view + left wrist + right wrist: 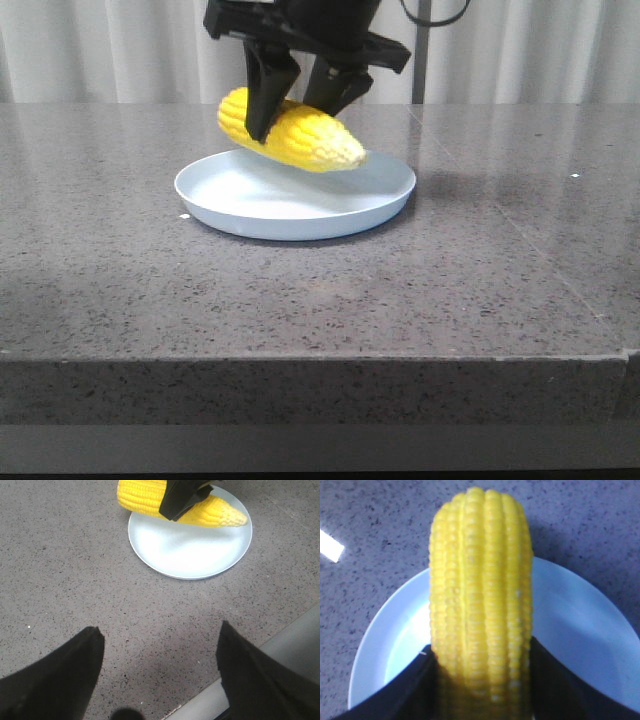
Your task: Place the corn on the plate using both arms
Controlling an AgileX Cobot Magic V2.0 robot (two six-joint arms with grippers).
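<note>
Two right gripper [300, 105] jaws pinch corn [300, 138] above plate [250, 215]

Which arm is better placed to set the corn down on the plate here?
The right. Its end effector is shut on the corn, holding it just above the plate. The left end effector is open and holds nothing, back over bare table short of the plate.
</note>
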